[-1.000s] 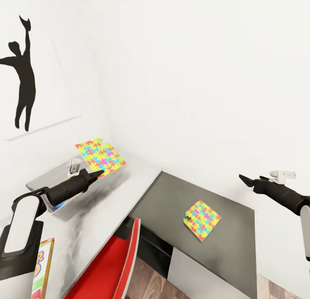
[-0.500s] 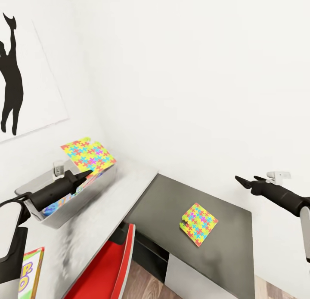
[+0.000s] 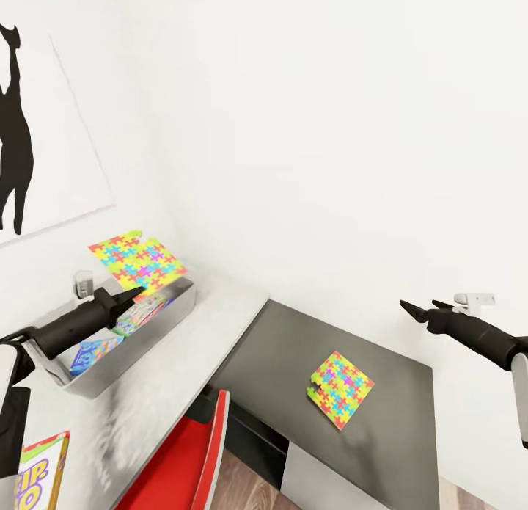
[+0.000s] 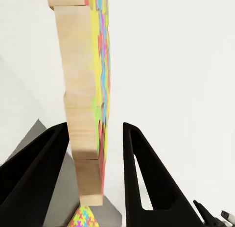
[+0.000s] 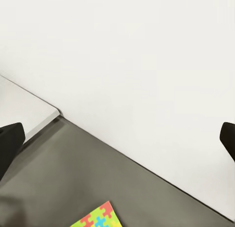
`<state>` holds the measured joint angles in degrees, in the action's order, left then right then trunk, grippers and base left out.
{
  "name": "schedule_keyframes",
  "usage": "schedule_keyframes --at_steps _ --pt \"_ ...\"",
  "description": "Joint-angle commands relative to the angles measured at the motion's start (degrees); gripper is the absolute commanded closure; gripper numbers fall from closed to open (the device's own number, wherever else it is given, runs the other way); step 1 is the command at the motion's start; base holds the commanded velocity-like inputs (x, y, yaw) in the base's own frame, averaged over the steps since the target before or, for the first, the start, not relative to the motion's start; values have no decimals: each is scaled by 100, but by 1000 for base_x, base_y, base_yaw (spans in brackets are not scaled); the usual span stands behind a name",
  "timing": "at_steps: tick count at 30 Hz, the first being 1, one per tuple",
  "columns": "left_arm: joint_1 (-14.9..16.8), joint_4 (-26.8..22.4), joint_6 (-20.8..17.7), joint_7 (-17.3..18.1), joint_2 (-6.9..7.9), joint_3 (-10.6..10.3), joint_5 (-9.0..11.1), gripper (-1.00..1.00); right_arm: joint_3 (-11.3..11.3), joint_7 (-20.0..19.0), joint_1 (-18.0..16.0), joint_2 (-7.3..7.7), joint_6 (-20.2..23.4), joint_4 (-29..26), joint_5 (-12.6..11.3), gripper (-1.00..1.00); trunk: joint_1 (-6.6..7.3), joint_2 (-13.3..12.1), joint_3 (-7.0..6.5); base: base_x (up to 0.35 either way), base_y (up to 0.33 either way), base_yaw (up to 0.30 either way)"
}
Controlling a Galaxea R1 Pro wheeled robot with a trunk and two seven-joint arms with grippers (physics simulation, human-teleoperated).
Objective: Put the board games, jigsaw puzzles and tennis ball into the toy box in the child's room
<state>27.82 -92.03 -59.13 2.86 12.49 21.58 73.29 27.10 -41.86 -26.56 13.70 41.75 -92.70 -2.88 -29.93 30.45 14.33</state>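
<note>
Room: white walls are meeting at the corner above the table (image 3: pixel 220 326), whose right-hand section is showing a dark grey top; a black silhouette picture (image 3: pixel 15 136) is hanging on the wall above the toy box (image 3: pixel 158 323).
Toy box: light grey, shallow, with sloping sides, it is sitting on the white part of the table; printed game boxes (image 3: pixel 114 330) are lying inside it.
Held jigsaw puzzle (image 3: pixel 138 259): a thin sheet of interlocked yellow, pink, blue, green and orange pieces with a pale wooden back, it is tilting up over the toy box's far end.
Left gripper (image 3: pixel 132 296): its fingers are clamping the held jigsaw puzzle's edge above the toy box.
Second jigsaw puzzle (image 3: pixel 342 379): it is lying flat on the dark grey top, well apart from the toy box.
Right gripper (image 3: pixel 419 309): it is hovering well beyond the second jigsaw puzzle from the toy box, fingers spread, gripping nothing.
"SKIP BO" box (image 3: pixel 33 477): it is lying on the table, near the toy box.
Red chair (image 3: pixel 194 459): it is standing beside the table, near the toy box.
</note>
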Motion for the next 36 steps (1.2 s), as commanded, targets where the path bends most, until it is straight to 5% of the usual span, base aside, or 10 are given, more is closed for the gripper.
schedule_keyframes --at_steps 1,17,27,31,32,36 --pt "5 2 -28 28 14 12 -15 100 6 -9 -6 0 46 -3 -29 -100 -2 9 10 8 0 0" --pt "-10 -8 -21 46 103 47 10 100 8 -7 -33 -11 53 -3 -29 -100 -2 9 10 38 0 -188" --pt "-121 2 -28 65 240 289 42 100 6 -9 -4 2 39 -3 -29 -100 -2 9 10 182 0 -69" --pt "-195 1 -26 63 304 526 237 100 6 -14 12 -3 22 -3 -29 -100 -2 9 10 8 0 -2" --pt "-419 44 4 41 667 814 669 100 -2 -21 13 -4 33 -3 -32 -100 -2 9 10 0 0 0" --pt "-432 228 30 37 739 890 724 100 -3 -23 18 -18 35 -3 -30 -100 -2 9 10 0 0 0"
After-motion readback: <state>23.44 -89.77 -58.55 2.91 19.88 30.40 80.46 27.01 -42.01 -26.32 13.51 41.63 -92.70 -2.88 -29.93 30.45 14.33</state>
